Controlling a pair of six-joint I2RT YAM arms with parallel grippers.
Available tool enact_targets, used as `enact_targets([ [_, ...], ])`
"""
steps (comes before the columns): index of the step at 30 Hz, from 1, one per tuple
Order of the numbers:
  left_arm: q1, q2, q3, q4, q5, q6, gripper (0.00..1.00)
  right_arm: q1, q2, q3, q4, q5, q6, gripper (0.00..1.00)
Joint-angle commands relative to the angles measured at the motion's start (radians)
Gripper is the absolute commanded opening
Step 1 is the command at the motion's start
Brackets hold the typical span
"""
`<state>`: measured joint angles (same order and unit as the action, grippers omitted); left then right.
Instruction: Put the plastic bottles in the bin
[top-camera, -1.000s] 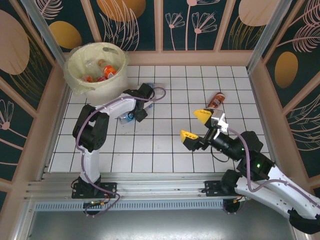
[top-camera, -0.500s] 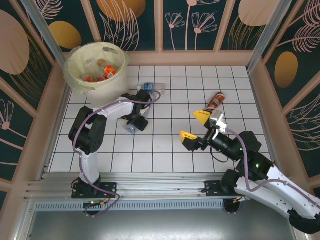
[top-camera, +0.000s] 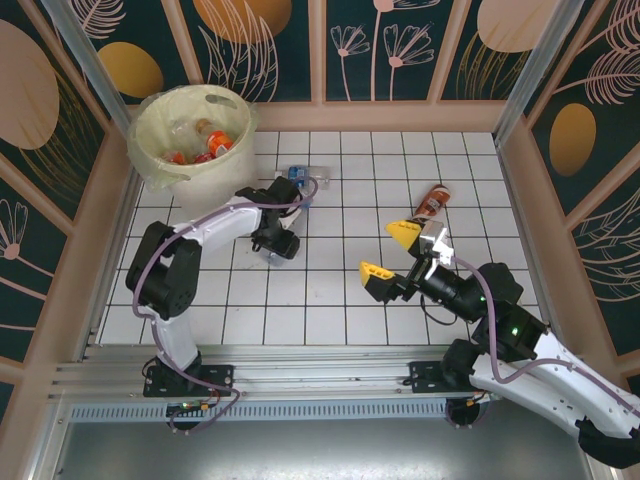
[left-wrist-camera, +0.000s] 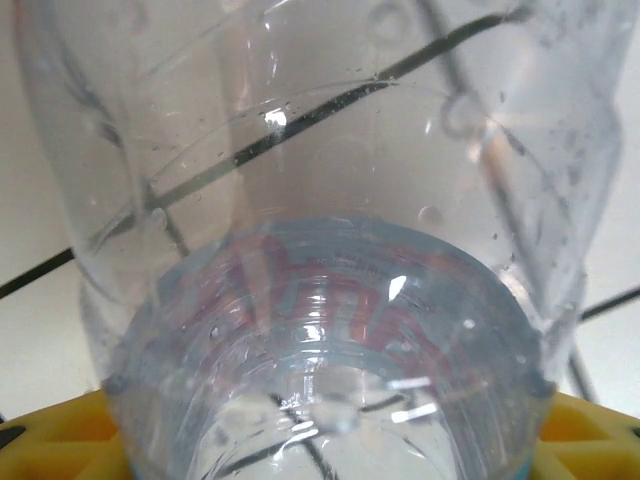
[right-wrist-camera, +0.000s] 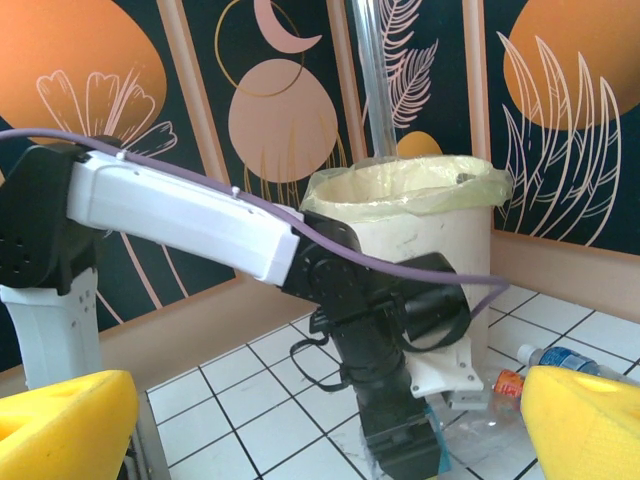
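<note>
Jaws of left gripper (top-camera: 277, 244) pinch a clear bottle (left-wrist-camera: 320, 200); right gripper (top-camera: 393, 247) gapes near orange bottle (top-camera: 432, 199).

You're looking at a white tiled tabletop (top-camera: 320, 320), boxed in by dark wall panels (top-camera: 390, 40) painted with orange discs and pale leaves, framed in peach trim (top-camera: 380, 115); aluminium rails (top-camera: 300, 372) cross the near edge.

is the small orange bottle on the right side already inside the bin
No, the small orange plastic bottle lies on the white tiled table, well apart from the round cream-white plastic bin.
</note>
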<state>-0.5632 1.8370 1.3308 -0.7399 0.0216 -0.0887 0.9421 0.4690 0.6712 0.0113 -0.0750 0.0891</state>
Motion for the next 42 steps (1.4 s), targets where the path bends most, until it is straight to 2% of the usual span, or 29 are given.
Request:
enact_targets([
  [1,-0.010,-0.116,0.000,0.120,0.184,-0.014,0.60,-0.005,-0.009,-0.019,0.035,0.013,0.022,0.99],
  [4,-0.009,-0.212,-0.017,0.237,0.318,-0.033,0.62,-0.005,-0.010,-0.020,0.046,0.017,0.023,0.99],
  [7,-0.009,-0.266,-0.011,0.325,0.399,-0.065,0.62,-0.005,-0.017,-0.019,0.053,0.024,0.021,0.99],
  [12,-0.010,-0.317,0.012,0.431,0.430,-0.085,0.62,-0.005,-0.035,-0.014,0.070,-0.016,0.004,0.99],
  [17,-0.010,-0.338,0.091,0.456,0.290,-0.064,0.60,-0.005,-0.048,0.007,0.075,-0.086,-0.015,0.99],
  [27,-0.006,-0.335,0.271,0.419,-0.082,0.065,0.60,-0.005,-0.055,0.021,0.078,-0.090,-0.026,0.99],
  [33,0.027,-0.323,0.334,0.383,-0.291,0.121,0.60,-0.005,-0.054,0.024,0.090,-0.094,-0.038,0.99],
  [42,0.183,-0.325,0.345,0.332,-0.351,0.090,0.59,-0.005,-0.050,0.019,0.091,-0.082,-0.036,0.99],
])
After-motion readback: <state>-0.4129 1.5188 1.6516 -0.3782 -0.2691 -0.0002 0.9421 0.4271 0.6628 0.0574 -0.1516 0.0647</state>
